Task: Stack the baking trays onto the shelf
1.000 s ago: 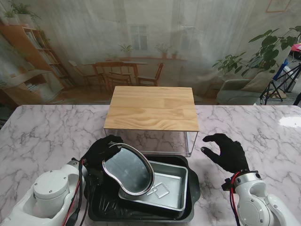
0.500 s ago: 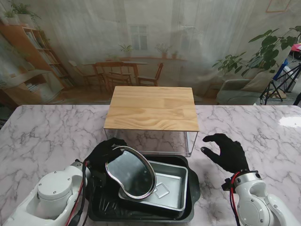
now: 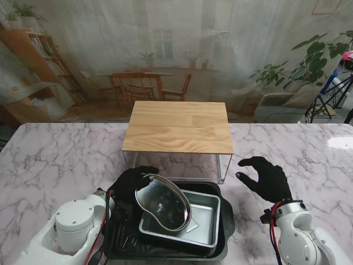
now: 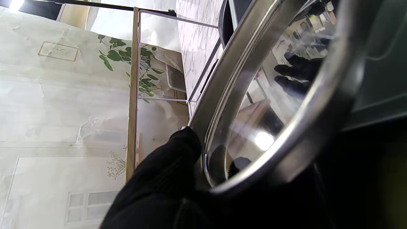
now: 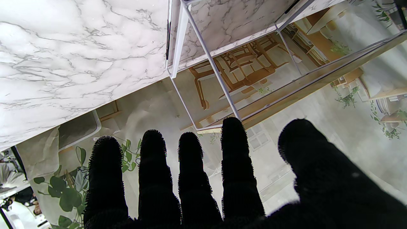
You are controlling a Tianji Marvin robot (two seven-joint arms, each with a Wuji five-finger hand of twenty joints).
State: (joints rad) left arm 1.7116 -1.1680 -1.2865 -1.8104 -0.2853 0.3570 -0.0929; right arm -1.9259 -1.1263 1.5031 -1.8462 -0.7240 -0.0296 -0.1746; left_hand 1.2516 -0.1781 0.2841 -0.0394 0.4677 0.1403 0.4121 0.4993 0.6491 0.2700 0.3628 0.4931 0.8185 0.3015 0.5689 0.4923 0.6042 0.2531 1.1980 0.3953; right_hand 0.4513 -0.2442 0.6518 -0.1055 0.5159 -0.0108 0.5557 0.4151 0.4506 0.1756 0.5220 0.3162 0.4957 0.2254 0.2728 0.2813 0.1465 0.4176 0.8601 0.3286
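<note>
Marble desk [image 3: 49,154] carrying wooden-topped shelf [image 3: 179,127]. Just nearer: black tray [image 3: 226,221] holding rectangular silver tray [image 3: 207,218]. Oval steel tray [image 3: 162,201] tilted on edge, long axis running near-right, gripped by left hand [image 3: 132,182]. Right hand [image 3: 265,178] hovering empty, fingers spread.

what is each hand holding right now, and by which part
The left hand grips the oval steel tray by its rim at the end nearer the shelf, tilting it. The right hand is open, holding nothing.

Stand view looks down on the table [image 3: 49,154]; both wrist views, close along fingers, share the shelf [image 3: 179,127]
</note>
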